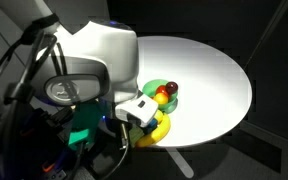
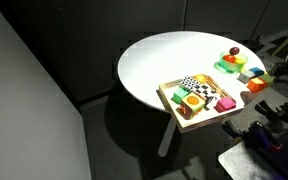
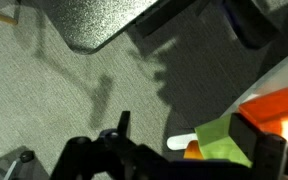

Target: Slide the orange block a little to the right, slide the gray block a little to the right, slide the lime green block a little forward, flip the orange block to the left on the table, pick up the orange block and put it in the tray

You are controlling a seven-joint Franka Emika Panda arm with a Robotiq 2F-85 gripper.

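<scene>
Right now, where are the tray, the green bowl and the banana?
tray (image 2: 170, 106): exterior view, near rim.
green bowl (image 1: 152, 88): exterior view, left rim.
banana (image 1: 159, 130): exterior view, middle of the curve.

The white Panda arm (image 1: 99, 55) hunches low over the near edge of the round table (image 1: 204, 70). Its gripper (image 1: 135, 111) points downward, jaws spread wide.

Round white table (image 2: 169, 55), tan tray (image 2: 170, 106) at its edge, green bowl (image 2: 227, 67), banana (image 1: 160, 130), orange block (image 2: 256, 86) near the bowl

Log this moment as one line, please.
pincer open, empty | orange block beside lime green block, on table | tray holds other blocks
</scene>
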